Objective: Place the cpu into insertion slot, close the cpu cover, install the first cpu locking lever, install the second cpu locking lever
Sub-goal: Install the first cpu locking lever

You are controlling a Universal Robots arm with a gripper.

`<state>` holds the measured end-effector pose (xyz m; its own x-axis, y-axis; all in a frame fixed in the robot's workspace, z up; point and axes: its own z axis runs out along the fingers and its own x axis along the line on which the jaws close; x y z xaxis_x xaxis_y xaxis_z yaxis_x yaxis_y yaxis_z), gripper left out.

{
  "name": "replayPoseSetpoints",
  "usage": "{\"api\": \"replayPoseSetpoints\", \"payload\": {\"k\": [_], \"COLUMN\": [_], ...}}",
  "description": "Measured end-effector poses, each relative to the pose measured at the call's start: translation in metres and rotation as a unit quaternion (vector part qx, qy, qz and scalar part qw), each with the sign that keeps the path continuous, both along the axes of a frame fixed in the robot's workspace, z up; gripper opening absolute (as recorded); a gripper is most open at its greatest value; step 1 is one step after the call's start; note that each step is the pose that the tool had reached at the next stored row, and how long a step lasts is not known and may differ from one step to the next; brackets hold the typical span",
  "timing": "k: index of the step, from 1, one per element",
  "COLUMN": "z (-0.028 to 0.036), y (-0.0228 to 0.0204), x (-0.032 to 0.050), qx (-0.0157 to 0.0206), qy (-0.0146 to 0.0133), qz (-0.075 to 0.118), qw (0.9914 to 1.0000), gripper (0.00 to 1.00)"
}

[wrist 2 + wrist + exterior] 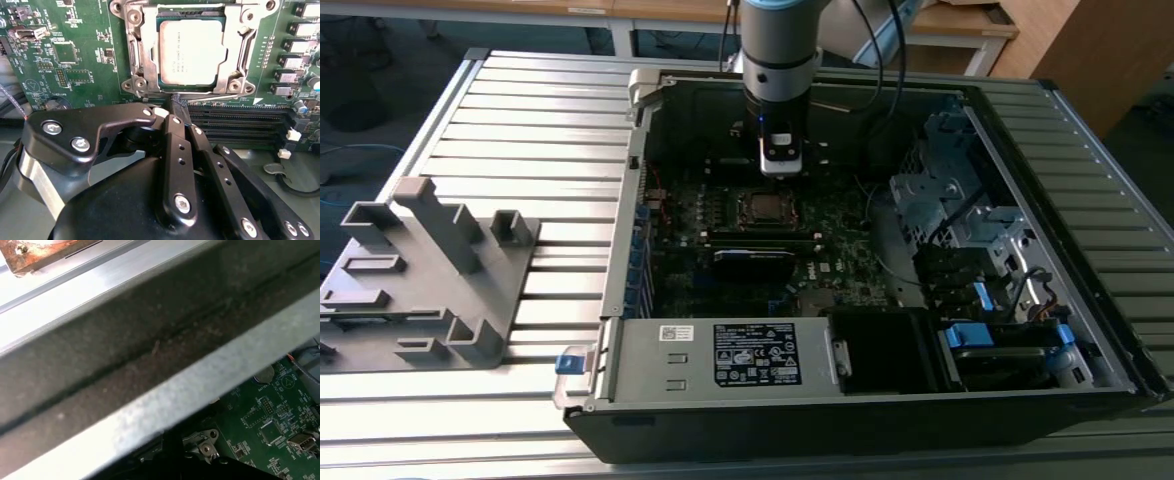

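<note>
In the second wrist view the cpu (192, 50), a square chip with a dull silver top, lies flat in its socket on the green motherboard. The cpu cover (146, 45), a silvery frame, lies down around it. A thin lever rod (134, 55) runs along one side of the socket and another lever rod (248, 50) along the opposite side. My gripper (177, 106) is shut, its black tips together right at the socket edge nearest the memory slots. In the exterior view the gripper (779, 172) hangs inside the open computer case just behind the socket (758, 205).
Black memory slots (235, 120) lie beside the socket. The case holds a metal drive cage (947, 200) on the exterior view's right and a power supply (720, 355) in front. A grey plastic fixture (427, 270) stands on the slatted table. A metal case wall (150, 340) is close in the first wrist view.
</note>
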<state>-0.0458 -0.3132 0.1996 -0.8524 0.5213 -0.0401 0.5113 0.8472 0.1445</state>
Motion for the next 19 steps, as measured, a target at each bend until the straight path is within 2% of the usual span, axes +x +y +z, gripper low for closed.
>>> {"api": "replayPoseSetpoints", "payload": {"k": [3,19], "z": [0.0019,0.0020], "y": [0.0000,0.0018], "x": [0.0000,-0.0026], "qx": [0.0000,0.0000], "qy": [0.0000,-0.0003], "qz": [0.000,0.000], "qw": [1.00000,1.00000], "gripper": [0.11,0.11]}}
